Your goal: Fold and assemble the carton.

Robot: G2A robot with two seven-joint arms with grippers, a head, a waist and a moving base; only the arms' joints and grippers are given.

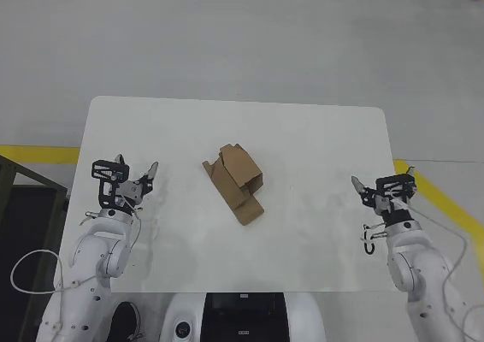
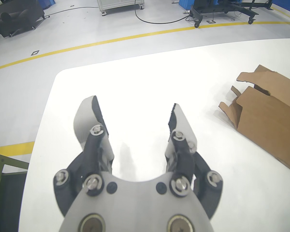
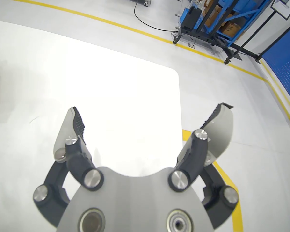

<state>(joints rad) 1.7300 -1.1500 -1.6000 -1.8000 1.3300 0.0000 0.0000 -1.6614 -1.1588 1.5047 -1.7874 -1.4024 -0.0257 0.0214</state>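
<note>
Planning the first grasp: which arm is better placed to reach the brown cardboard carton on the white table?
Probably left. The left gripper, open, hangs over the white table nearer the brown cardboard carton, with it off to the right in its wrist view. The right gripper, also open, sits at the table's edge, farther off.

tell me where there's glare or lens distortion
left wrist view: the table glares white ahead of the left gripper, the yellow floor line bows like fisheye; right wrist view: same glare ahead of the right gripper; top view: even light, no glare around the carton.
</note>
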